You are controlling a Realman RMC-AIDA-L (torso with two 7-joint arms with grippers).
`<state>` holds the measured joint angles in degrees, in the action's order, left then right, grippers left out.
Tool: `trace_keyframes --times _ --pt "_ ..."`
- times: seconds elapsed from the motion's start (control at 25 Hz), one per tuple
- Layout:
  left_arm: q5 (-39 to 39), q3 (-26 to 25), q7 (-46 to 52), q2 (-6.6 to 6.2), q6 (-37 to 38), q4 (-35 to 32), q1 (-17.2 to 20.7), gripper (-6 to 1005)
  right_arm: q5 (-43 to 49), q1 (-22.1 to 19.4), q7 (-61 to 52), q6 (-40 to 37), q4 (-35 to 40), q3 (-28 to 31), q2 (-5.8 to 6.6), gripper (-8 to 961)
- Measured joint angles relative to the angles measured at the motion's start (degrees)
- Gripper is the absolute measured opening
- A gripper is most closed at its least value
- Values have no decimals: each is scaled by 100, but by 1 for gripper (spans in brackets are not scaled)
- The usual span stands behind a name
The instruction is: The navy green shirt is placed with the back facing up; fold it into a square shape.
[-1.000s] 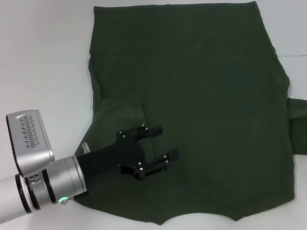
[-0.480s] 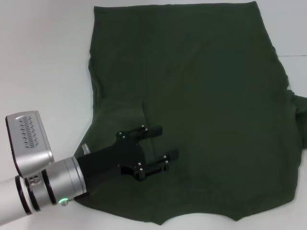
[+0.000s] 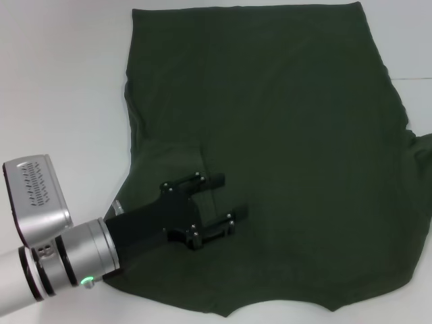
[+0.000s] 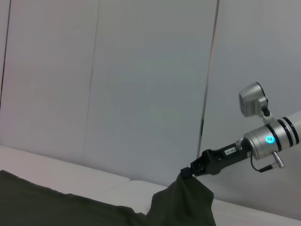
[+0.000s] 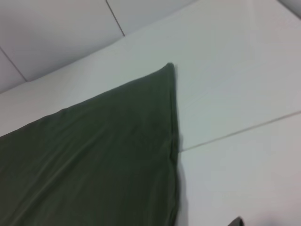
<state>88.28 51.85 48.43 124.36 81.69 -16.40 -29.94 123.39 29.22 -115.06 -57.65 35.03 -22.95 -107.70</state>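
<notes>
Shirt: dark olive-green shirt (image 3: 283,135) lies spread flat on the white tabletop (image 3: 61,88), filling most of the head view from the far edge to the near edge. Near-left part carries a soft fold line running toward the left tool.
Shirt, right edge: in the head view the right sleeve area bunches at the frame's right border. In the left wrist view that part of the shirt (image 4: 186,202) rises off the tabletop into a peak.
Left tool: left tool (image 3: 226,197) sits over the near-left part of the shirt, fingers parted wide and pointing to the right, nothing between them. Whether the fingertips touch the cloth cannot be told. Black tool body and silver arm reach in from the near-left corner.
Right tool: out of the head view. Seen in the left wrist view as a black right tool (image 4: 188,171) on a silver arm, at the very top of the raised cloth peak, clamped on the shirt.
Right wrist view: one flat corner of the shirt (image 5: 103,155) on the tabletop (image 5: 235,84), its point toward the table's far edge; own fingers not shown.
Relation: shirt lies under the left tool and hangs below the right tool.
</notes>
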Motion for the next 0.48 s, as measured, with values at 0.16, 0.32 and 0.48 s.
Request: trace_keyframes --times 0.16,0.32,0.48 --pt "-6 0 5 0 -30 4 -32 689 0 63 72 136 92 -27 6 32" --pt "-70 0 7 0 -45 3 -47 690 0 128 208 208 127 -9 15 35" --pt "-130 1 42 2 -47 6 -53 690 0 196 259 285 133 -45 35 37"
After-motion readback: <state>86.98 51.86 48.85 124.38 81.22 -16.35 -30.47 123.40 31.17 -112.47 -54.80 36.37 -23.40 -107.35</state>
